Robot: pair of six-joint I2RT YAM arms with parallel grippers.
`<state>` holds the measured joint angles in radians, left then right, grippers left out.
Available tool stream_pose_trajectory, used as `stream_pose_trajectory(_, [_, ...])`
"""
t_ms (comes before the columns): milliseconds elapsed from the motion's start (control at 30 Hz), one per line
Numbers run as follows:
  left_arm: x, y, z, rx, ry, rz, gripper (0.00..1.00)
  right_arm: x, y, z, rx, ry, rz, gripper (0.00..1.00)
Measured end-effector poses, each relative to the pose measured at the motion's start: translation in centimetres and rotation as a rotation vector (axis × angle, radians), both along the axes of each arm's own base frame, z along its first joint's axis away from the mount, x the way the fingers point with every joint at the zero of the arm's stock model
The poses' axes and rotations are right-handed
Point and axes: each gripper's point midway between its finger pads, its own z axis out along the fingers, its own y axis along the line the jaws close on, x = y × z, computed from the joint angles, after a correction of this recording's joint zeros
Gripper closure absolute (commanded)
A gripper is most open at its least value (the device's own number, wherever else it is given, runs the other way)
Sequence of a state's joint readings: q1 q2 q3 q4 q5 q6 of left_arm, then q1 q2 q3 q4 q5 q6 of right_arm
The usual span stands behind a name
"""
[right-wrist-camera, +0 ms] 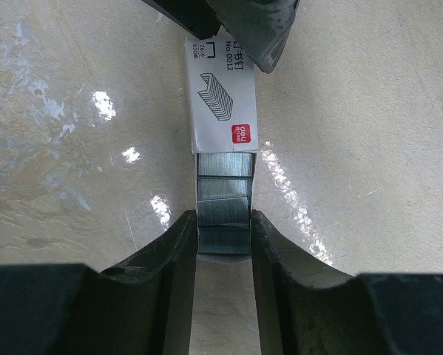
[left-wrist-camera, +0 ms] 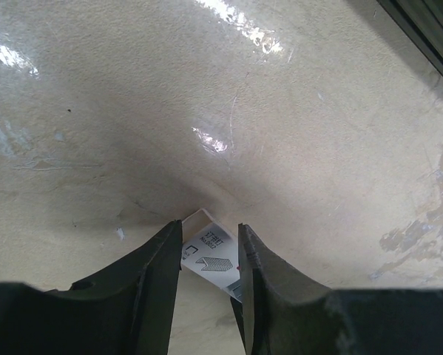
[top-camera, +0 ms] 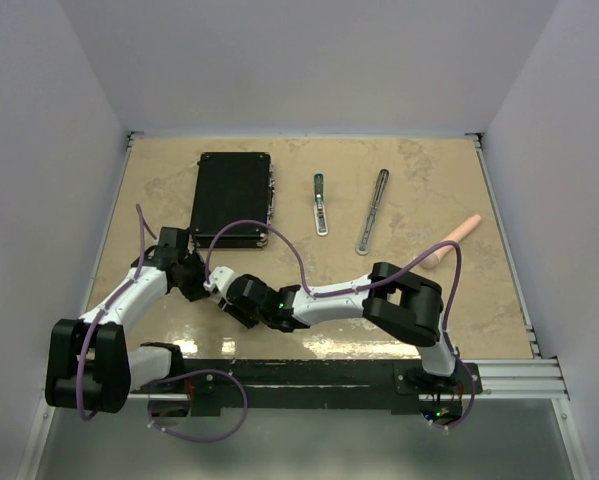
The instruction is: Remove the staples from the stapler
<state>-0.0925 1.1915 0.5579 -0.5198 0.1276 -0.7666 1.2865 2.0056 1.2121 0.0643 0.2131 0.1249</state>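
The stapler lies apart as two slim silver bars on the far table, one dark-tipped (top-camera: 320, 204) and the other (top-camera: 372, 211). Neither gripper is near it. Between the arms sits a small white box (right-wrist-camera: 221, 96) with a red mark. Its inner tray is slid partly out and shows ribbed silvery staples (right-wrist-camera: 223, 200). My right gripper (right-wrist-camera: 223, 229) is shut on the sides of that tray. The left gripper (left-wrist-camera: 210, 240) is closing on the far end of the white box (left-wrist-camera: 208, 254). From above, both grippers meet at the box (top-camera: 215, 282).
A flat black case (top-camera: 231, 198) lies at the back left, and a pinkish cylinder (top-camera: 451, 244) at the right. Metal rails (top-camera: 509, 375) run along the table's near edge by the arm bases.
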Motion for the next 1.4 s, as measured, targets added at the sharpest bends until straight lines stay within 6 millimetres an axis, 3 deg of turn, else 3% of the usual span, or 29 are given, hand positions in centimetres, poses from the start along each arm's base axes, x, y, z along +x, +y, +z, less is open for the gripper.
stream_pose_trajectory(1300, [0.45,-0.18,-0.23,-0.007,-0.008,-0.014,0.66,0.36,0.07,0.13,-0.022,-0.048,0.042,0.67])
stream_pose_trajectory(1400, [0.49,-0.15,-0.25,-0.003,-0.011,-0.021,0.55,0.5,0.14,0.14,-0.032,-0.057,0.048,0.67])
